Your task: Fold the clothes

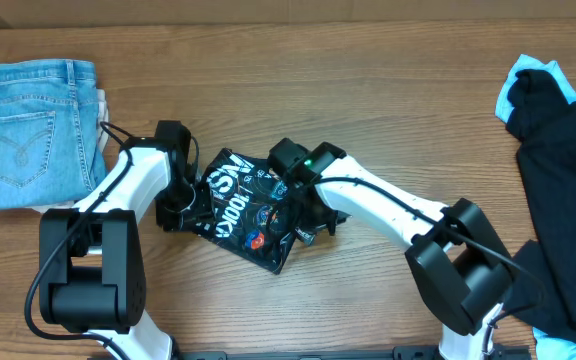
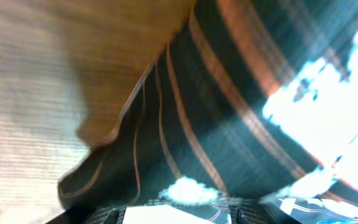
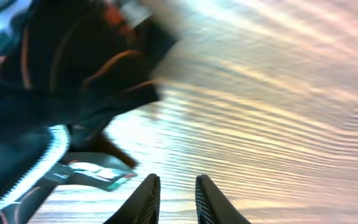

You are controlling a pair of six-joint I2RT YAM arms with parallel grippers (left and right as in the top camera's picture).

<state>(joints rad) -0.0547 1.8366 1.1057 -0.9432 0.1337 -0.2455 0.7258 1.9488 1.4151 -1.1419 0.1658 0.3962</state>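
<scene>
From overhead, the black jersey [image 1: 246, 208] with white lettering lies bunched into a compact bundle at the centre of the wooden table [image 1: 368, 80]. The left gripper [image 1: 183, 205] is at the bundle's left edge and the right gripper [image 1: 313, 225] at its right edge; from this height neither one's jaws can be made out. Folded light-blue jeans [image 1: 33, 135] lie at the upper left. A black garment [image 1: 568, 200] is spread down the right edge, with a light-blue garment [image 1: 523, 85] at its upper end.

In the left wrist view, the jersey [image 2: 229, 124] fills the centre and right, very close and blurred. Its orange lines run diagonally and white lettering shows at the right. Bare table [image 2: 42, 93] takes up the left. The fingers are not clearly seen, so I cannot tell whether this gripper grasps the fabric.

In the right wrist view, the right gripper [image 3: 178, 180] sits at the bottom edge. Its two fingers [image 3: 148, 198] are narrowly parted with only wood between them, grasping nothing. The jersey [image 3: 61, 81] is heaped at the upper left, and blurred table [image 3: 278, 93] fills the rest.
</scene>
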